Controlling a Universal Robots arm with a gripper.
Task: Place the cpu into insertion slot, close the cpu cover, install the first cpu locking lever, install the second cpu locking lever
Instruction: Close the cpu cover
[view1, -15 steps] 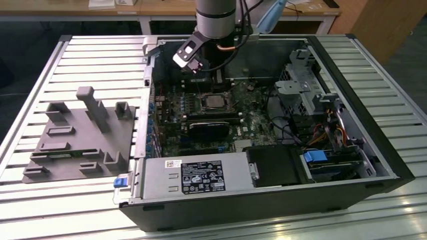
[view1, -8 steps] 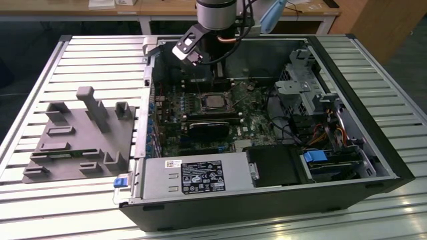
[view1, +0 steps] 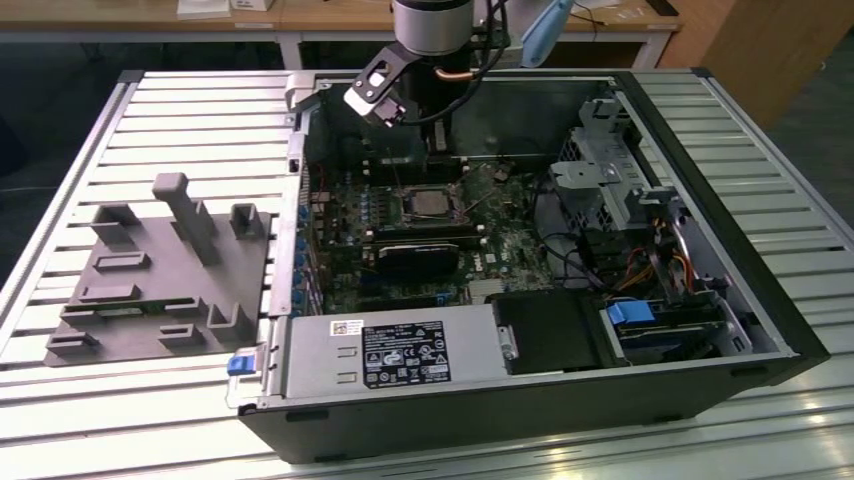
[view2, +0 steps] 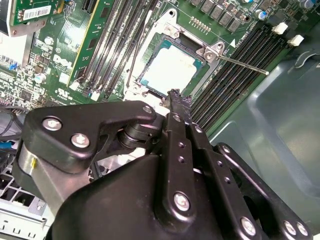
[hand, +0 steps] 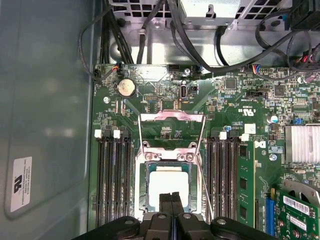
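The cpu lies flat in the insertion slot, its pale silver top showing in both wrist views. The cpu cover is swung up off the slot, a thin silver frame with the green board visible through its window. Two thin wire levers run unlatched along the slot's sides; one lever juts out over the memory slots. My gripper hovers just above the cpu's edge with its black fingers pressed together, empty. In the exterior view my arm reaches down into the case over the cpu.
Long black memory slots flank the socket. Cables cross the case wall beyond the board. In the exterior view a grey fixture block sits at the left, with a power supply at the case front and a drive cage at the right.
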